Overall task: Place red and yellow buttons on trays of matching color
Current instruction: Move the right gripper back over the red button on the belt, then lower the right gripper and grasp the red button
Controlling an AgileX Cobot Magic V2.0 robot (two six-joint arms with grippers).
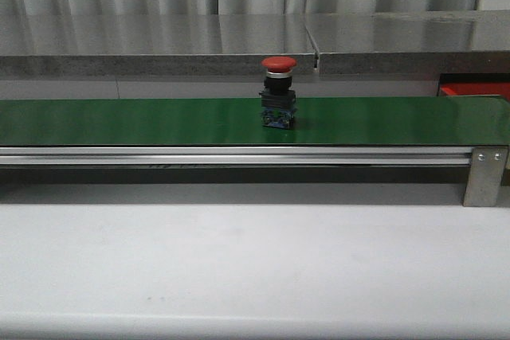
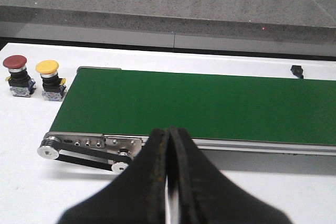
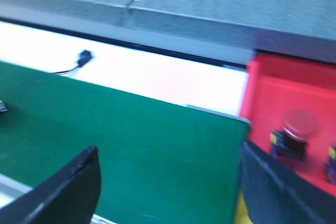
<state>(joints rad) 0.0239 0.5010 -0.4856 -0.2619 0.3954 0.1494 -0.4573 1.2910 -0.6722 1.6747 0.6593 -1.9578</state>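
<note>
Two spare buttons wait at the far left, seen from the left wrist: a red-capped button (image 2: 15,72) and a yellow-capped button (image 2: 48,78), side by side on the white bench (image 2: 31,187) just off the roller end of the green belt (image 2: 210,106). Standing there upright, they look staged as the feed stock, to go on the belt in turn. Each has a domed, mushroom-shaped cap on a silvery collar, over a squat black block with a blue base.

The left arm's fingers (image 2: 169,145) are clenched, black tapered tips pressed together with nothing between them, hovering above the near belt rail.

In the middle of the front view a single red button (image 1: 279,93) stands upright on the belt, cap uppermost, the matt green surface faintly mirroring it. It is free of both arms. An aluminium rail (image 1: 239,157) with a bracket at its right end carries the belt.

At the right, the right arm's fingers (image 3: 168,182) are spread wide and empty, above the belt's end. This fits a waiting pose for a catch. Just beyond that end lies the red tray (image 3: 273,93), flat, glossy and straight-edged; two buttons sit in it already, blurred. Only a sliver of what is likely the yellow tray shows.
</note>
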